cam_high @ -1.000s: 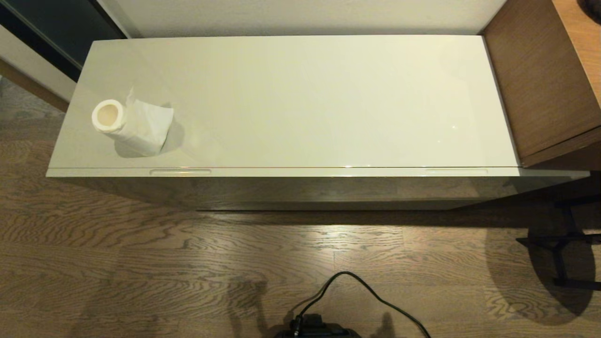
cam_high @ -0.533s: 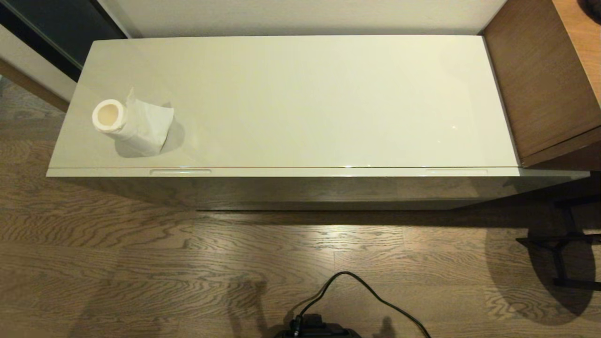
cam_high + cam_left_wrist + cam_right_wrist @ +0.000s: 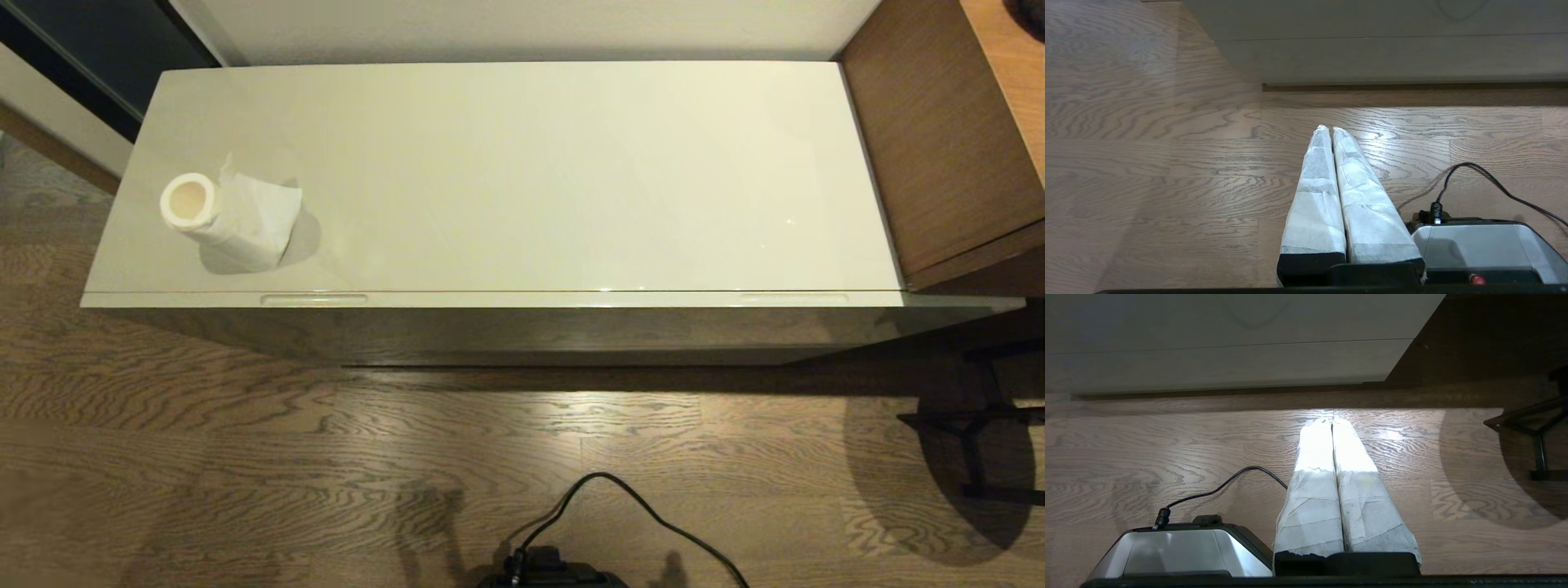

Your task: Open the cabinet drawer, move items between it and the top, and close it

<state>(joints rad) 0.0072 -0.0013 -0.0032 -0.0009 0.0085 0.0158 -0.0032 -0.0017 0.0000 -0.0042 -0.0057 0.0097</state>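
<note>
Both arms hang parked over the floor, left gripper and right gripper fingers together; drawer shut, roll waiting on the top.

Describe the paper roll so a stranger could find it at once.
Start at the top, the long glossy cream-white surface of the low cabinet against the wall. Near its left end, by the front edge, lies a white paper roll, loose sheet trailing; nothing else sits there.
</note>
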